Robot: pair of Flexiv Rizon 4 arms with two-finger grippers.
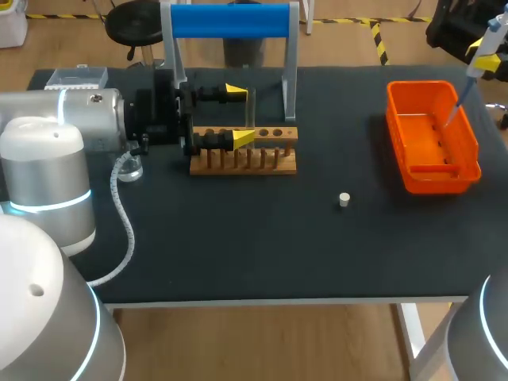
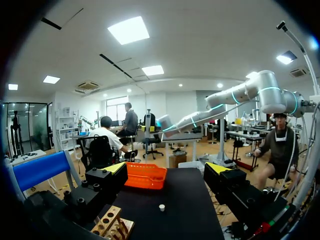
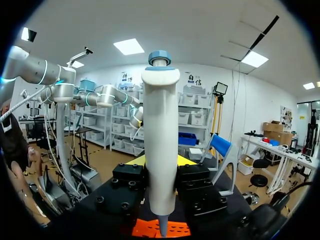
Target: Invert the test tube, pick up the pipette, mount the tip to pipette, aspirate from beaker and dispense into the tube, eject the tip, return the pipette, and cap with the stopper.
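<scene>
Pipette (image 1: 482,54) hangs at the far right, upright in the right gripper (image 3: 161,186), whose jaws are clenched on its white barrel from both sides. Its thin tip (image 1: 451,117) points down into the orange bin (image 1: 432,163), which sits on the right of the dark surface (image 1: 262,238). Held there, a used tip would drop into the bin rather than onto the surface, so I judge the step in hand to be ejecting the tip.

The left gripper (image 1: 240,116) lies level over the wooden tube rack (image 1: 246,165) at the far left-centre. Its jaws are released and wide apart with the clear test tube standing ungripped between them, one yellow finger above the rack's holes and the other farther back. It looks parked by the rack, ready for the tube.

The white stopper (image 1: 344,199) stands alone near the middle, well apart from rack and bin, within reach for capping. A blue-topped stand (image 1: 230,21) rises behind the rack, likely where the pipette goes back.
</scene>
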